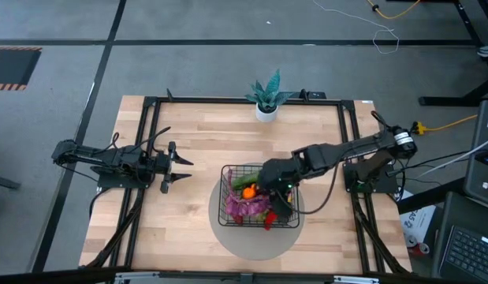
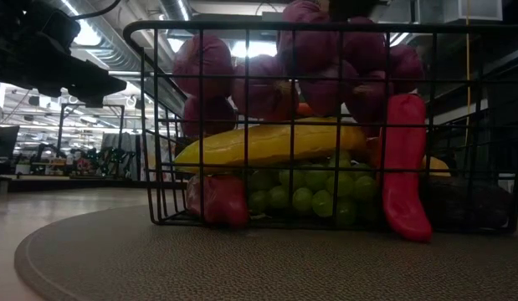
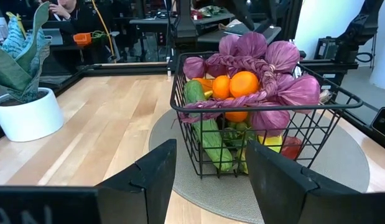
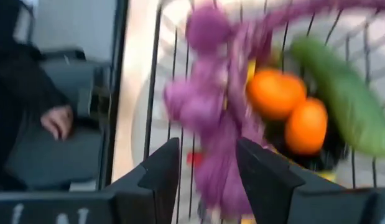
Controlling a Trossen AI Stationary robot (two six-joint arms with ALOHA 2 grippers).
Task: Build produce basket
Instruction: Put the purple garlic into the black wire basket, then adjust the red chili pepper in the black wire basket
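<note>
The black wire basket [image 1: 259,197] stands on the round grey disc [image 1: 228,229] at the table's near middle. It holds a banana [image 2: 275,144], green grapes [image 2: 305,199], a red pepper [image 2: 405,167], a cucumber [image 3: 208,134] and two oranges [image 3: 236,86]. The long purple lumpy string [image 3: 254,74] lies on top. My right gripper [image 1: 269,188] hangs open over the basket, with the purple string [image 4: 214,143] under and between its fingers. My left gripper [image 1: 179,166] is open and empty, left of the basket, and faces it [image 3: 208,186]. My right gripper comes at the purple string [image 4: 211,168] from above, one finger on either side of it. The view is blurred, and I cannot tell whether the fingers touch it.
A green plant in a white pot [image 1: 266,99] stands at the table's far edge. A black frame rail [image 1: 149,142] runs along the table's sides. Bare wood lies between my left gripper and the disc. A person's hand [image 4: 55,121] shows beyond the table.
</note>
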